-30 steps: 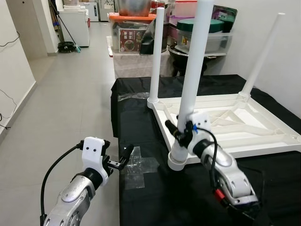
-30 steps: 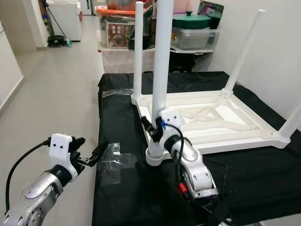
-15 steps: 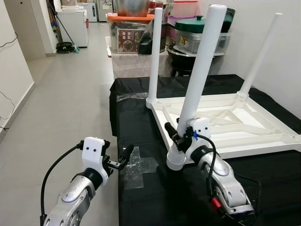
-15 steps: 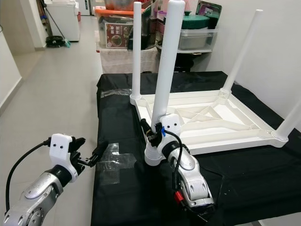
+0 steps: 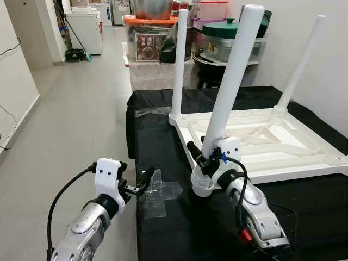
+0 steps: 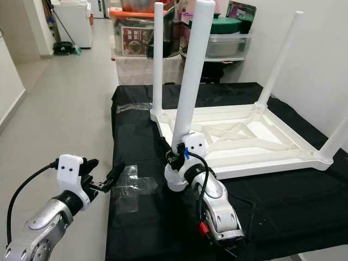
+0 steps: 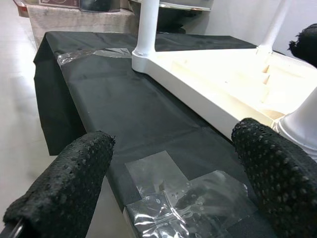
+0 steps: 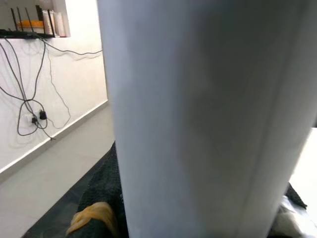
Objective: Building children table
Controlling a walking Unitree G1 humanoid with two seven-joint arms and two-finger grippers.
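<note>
— While the right gripper [image 5: 202,162] is clamped low on that loose white leg [image 5: 231,87], which way does the leg need to go?

— Its ribbed foot sits at the near left corner of the upturned table top [image 5: 261,142], and its long axis leans, with the top tipped to the right and away. I'd judge it wants to come upright and stay at the corner socket. The right arm is on it; the left gripper [image 5: 142,182] hovers well apart, off the cloth's near left edge, fingers spread, holding nothing.

— Do the wrist cameras add anything?

— The left wrist view shows crinkled clear tape [image 7: 183,186] on the cloth and the top's rim running to the far left leg [image 7: 147,27]. The right wrist view has the leg's white shaft close up, so the corner can't be judged there; the head views give the lean.
</note>
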